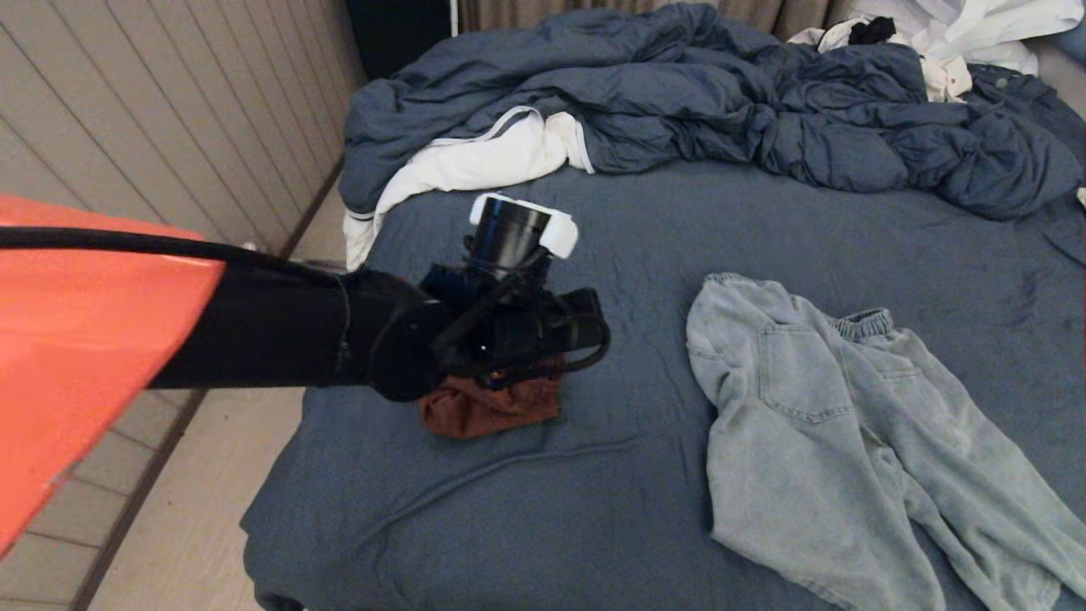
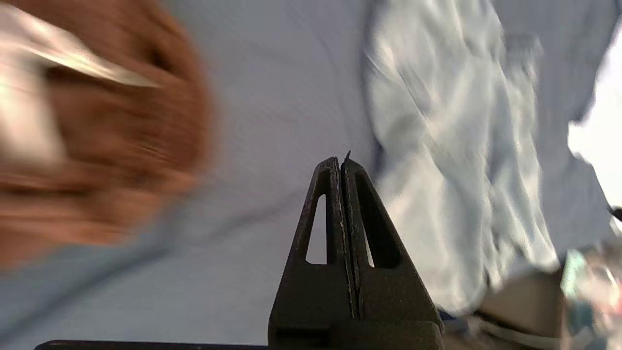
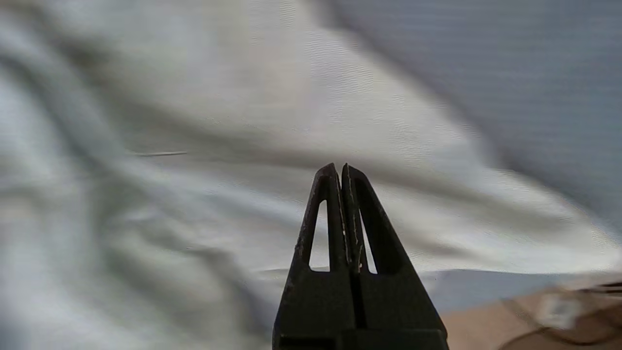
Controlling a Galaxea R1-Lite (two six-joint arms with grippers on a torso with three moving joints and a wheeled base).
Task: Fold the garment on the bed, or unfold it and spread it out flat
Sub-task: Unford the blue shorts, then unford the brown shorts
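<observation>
The bed [image 1: 594, 509] has a slate-blue sheet. A small rust-brown garment [image 1: 492, 407] lies bunched on it at mid-left, partly under my left arm [image 1: 509, 331]. Pale denim trousers [image 1: 831, 433] lie spread to the right, waistband toward the far side. In the left wrist view, my left gripper [image 2: 340, 163] is shut on nothing, hovering over bare sheet between the brown garment [image 2: 97, 136] and the denim [image 2: 457, 160]. My right gripper [image 3: 341, 167] is outside the head view. It is shut and empty, just above pale denim cloth [image 3: 194, 146].
A rumpled blue duvet [image 1: 721, 102] and white linen [image 1: 475, 161] fill the far side of the bed, with white clothes [image 1: 959, 34] at the back right. The bed's left edge drops to a tiled floor [image 1: 195, 509] beside a panelled wall [image 1: 170, 110].
</observation>
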